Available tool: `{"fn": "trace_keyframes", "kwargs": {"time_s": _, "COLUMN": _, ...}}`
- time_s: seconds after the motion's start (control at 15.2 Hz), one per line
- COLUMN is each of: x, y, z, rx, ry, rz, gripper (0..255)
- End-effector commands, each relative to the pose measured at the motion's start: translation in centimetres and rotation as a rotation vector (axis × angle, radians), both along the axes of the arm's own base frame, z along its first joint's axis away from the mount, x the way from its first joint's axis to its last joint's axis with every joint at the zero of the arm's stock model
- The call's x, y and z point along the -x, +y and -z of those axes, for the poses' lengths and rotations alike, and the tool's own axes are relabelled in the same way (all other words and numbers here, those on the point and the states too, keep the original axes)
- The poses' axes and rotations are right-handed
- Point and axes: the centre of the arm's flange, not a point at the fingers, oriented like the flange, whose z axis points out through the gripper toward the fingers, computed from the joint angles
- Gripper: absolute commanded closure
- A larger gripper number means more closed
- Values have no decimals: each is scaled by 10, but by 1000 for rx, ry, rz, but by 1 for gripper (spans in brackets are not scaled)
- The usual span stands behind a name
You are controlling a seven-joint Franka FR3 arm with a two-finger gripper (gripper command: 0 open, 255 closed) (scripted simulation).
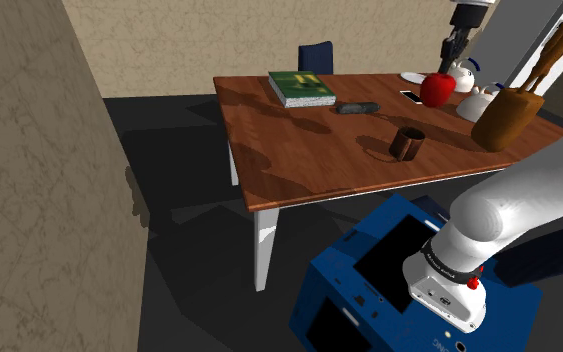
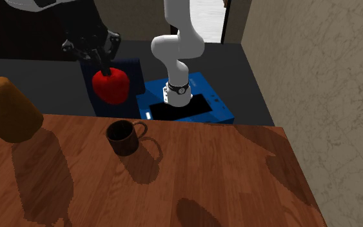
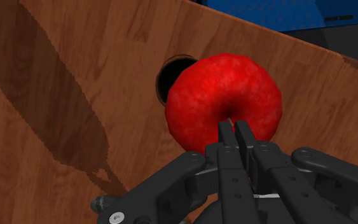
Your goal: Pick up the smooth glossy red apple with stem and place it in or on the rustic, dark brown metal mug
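Observation:
A glossy red apple [image 1: 437, 88] hangs in the air above the near right part of the wooden table [image 1: 299, 150]. My black gripper [image 1: 455, 48] comes down onto its top, and in the wrist view the fingers [image 3: 227, 133] are pressed together in the apple's [image 3: 225, 102] stem hollow. The dark brown mug [image 1: 406, 143] stands upright on the table, nearer the stand than the apple. In the second exterior view the apple [image 2: 111, 86] floats under the gripper [image 2: 100, 61], beyond and slightly left of the mug [image 2: 122, 137]. Just past the apple, the wrist view catches the mug's dark opening [image 3: 171, 75].
A green book [image 1: 302, 88], a slim black object [image 1: 356, 107], a phone [image 1: 410, 96] and a white kettle [image 1: 463, 72] lie along the table's far side. A brown knife block [image 1: 507, 117] stands right of the mug. A blue chair [image 1: 316, 56] is behind the table, and the blue stand [image 1: 409, 280] is in front.

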Motion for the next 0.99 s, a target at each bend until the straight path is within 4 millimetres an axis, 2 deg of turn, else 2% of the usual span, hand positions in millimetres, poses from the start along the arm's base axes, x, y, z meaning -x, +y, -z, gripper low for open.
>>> {"fn": "trace_keyframes", "kwargs": {"time_s": 0.0, "x": 1, "y": -1, "z": 9, "rx": 0, "ry": 0, "rz": -1, "gripper": 255}}
{"fn": "trace_keyframes", "kwargs": {"time_s": 0.92, "x": 1, "y": -1, "z": 83, "rx": 0, "ry": 0, "rz": -1, "gripper": 255}}
